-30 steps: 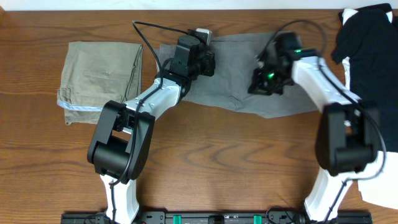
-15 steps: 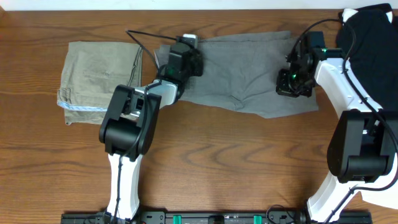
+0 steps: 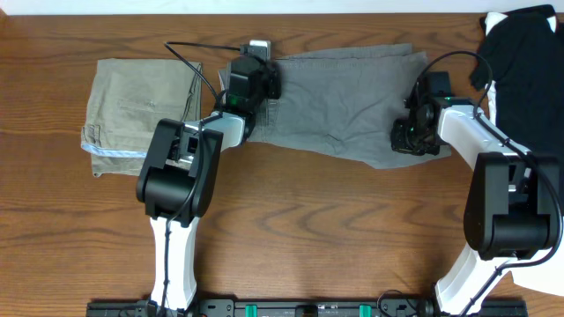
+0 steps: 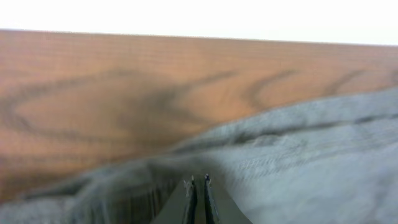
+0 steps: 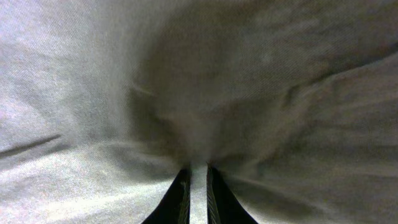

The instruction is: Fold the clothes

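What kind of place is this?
Likely a robotics lab workbench set up for laundry folding: a left arm and right arm mounted at a wooden table, with grey shorts spread out and olive-khaki shorts folded beside them.

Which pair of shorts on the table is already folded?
The olive-khaki shorts at the left, a neat rectangle with pale-blue lining along one edge; the grey shorts lie spread out and wrinkled.

A brown wood-grained table (image 3: 308,220) carries grey shorts (image 3: 344,97), olive-khaki shorts (image 3: 141,101) with pale-blue lining (image 3: 115,151), and a black garment (image 3: 524,62).
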`<move>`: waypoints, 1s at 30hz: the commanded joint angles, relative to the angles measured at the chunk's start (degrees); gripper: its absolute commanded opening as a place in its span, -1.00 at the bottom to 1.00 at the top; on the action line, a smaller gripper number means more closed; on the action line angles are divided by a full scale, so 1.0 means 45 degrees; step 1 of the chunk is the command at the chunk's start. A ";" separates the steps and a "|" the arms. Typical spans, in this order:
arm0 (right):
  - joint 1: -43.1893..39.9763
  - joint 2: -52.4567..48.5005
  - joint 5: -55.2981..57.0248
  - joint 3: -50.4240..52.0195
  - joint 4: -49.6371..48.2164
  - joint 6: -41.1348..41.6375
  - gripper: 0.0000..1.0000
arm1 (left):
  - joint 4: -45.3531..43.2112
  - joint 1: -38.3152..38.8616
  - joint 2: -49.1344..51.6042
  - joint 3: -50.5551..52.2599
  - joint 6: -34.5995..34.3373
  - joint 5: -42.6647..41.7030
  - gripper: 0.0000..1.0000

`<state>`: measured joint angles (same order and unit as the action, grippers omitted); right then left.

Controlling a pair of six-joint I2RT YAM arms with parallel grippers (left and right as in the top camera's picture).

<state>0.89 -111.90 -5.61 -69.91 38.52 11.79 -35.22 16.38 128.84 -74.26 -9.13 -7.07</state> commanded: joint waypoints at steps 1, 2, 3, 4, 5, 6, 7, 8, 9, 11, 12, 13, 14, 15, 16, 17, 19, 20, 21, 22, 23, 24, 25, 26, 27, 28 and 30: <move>-0.0049 -0.0160 0.0578 0.0393 -0.0049 0.0131 -0.79 | -0.0248 -0.0204 -0.0690 0.0019 0.0112 0.0359 -0.81; -0.0053 -0.0160 0.0578 0.0393 -0.0049 0.0131 -0.79 | -0.0228 -0.0253 -0.0690 0.0019 0.0112 0.0573 -0.81; -0.0049 -0.0160 0.0573 0.0393 -0.0049 0.0136 -0.79 | -0.0175 -0.0311 -0.0665 0.0019 0.0112 0.0874 -0.81; -0.0053 -0.0160 0.0573 0.0393 -0.0049 0.0131 -0.79 | -0.0121 -0.0359 -0.0636 0.0019 0.0117 0.1127 -0.81; -0.0049 -0.0160 0.0573 0.0393 -0.0049 0.0131 -0.79 | -0.0092 -0.0418 -0.0602 0.0019 0.0117 0.1234 -0.81; -0.0029 -0.0160 0.0573 0.0393 -0.0049 0.0131 -0.79 | -0.0087 -0.0471 -0.0578 0.0019 0.0117 0.1258 -0.80; -0.0015 -0.0160 0.0573 0.0393 -0.0053 0.0131 -0.79 | -0.0010 -0.0554 -0.0549 0.0019 0.0117 0.1253 -0.80; -0.0015 -0.0160 0.0573 0.0393 -0.0058 0.0131 -0.79 | 0.0039 -0.0597 -0.0529 0.0019 0.0117 0.1258 -0.80; -0.0019 -0.0160 0.0573 0.0393 -0.0073 0.0131 -0.79 | 0.0097 -0.0685 -0.0491 0.0019 0.0117 0.1258 -0.81; -0.0019 -0.0160 0.0568 0.0393 -0.0092 0.0131 -0.79 | 0.0107 -0.0821 -0.0379 0.0019 0.0117 0.1258 -0.81; -0.0019 -0.0160 0.0563 0.0393 -0.0092 0.0131 -0.79 | 0.0102 -0.0899 -0.0296 0.0019 0.0117 0.1258 -0.81; -0.0015 -0.0160 0.0563 0.0393 -0.0092 0.0131 -0.79 | 0.0092 -0.1015 -0.0180 0.0019 0.0117 0.1258 -0.80; -0.0015 -0.0160 0.0554 0.0393 -0.0092 0.0131 -0.79 | 0.0097 -0.1093 -0.0092 0.0019 0.0117 0.1258 -0.81; -0.0015 -0.0160 0.0520 0.0393 -0.0092 0.0136 -0.79 | 0.0097 -0.1185 0.0000 0.0019 0.0117 0.1263 -0.81; -0.0015 -0.0160 0.0520 0.0393 -0.0092 0.0136 -0.79 | 0.0092 -0.1297 0.0131 0.0019 0.0117 0.1258 -0.81; -0.0015 -0.0160 0.0525 0.0393 -0.0092 0.0131 -0.77 | 0.0087 -0.1399 0.0262 0.0019 0.0117 0.1258 -0.80; -0.0019 -0.0160 0.0525 0.0393 -0.0087 0.0131 -0.72 | 0.0039 -0.1559 0.0510 0.0019 0.0117 0.1258 -0.80; -0.0015 -0.0160 0.0525 0.0393 -0.0087 0.0131 -0.71 | -0.0039 -0.1637 0.0695 0.0019 0.0117 0.1253 -0.80; -0.0015 -0.0160 0.0525 0.0393 -0.0092 0.0131 -0.71 | -0.0121 -0.1705 0.0869 0.0019 0.0117 0.1253 -0.80; -0.0015 -0.0160 0.0525 0.0393 -0.0092 0.0131 -0.71 | -0.0141 -0.1749 0.0971 0.0019 0.0117 0.1253 -0.80; -0.0015 -0.0160 0.0525 0.0393 -0.0092 0.0131 -0.71 | -0.0155 -0.1778 0.1093 0.0019 0.0117 0.1248 -0.78; -0.0015 -0.0160 0.0525 0.0393 -0.0097 0.0131 -0.71 | -0.0146 -0.1783 0.1151 0.0019 0.0117 0.1253 -0.81; -0.0015 -0.0160 0.0525 0.0393 -0.0097 0.0131 -0.70 | -0.0151 -0.1783 0.1190 0.0019 0.0112 0.1248 -0.79; -0.0015 -0.0160 0.0529 0.0393 -0.0097 0.0131 -0.70 | -0.0209 -0.1778 0.1190 0.0019 0.0117 0.1248 -0.79; -0.0015 -0.0160 0.0529 0.0393 -0.0102 0.0131 -0.70 | -0.0345 -0.1763 0.1185 0.0019 0.0117 0.1243 -0.79; -0.0019 -0.0160 0.0529 0.0393 -0.0112 0.0131 -0.70 | -0.0690 -0.1739 0.1175 0.0015 0.0117 0.1195 -0.79; -0.0019 -0.0160 0.0539 0.0393 -0.0136 0.0126 -0.70 | -0.1481 -0.1734 0.1054 0.0000 0.0117 0.0797 -0.78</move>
<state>0.93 -111.72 -5.76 -69.63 38.04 11.94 -39.11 8.69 133.10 -74.26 -9.13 -2.66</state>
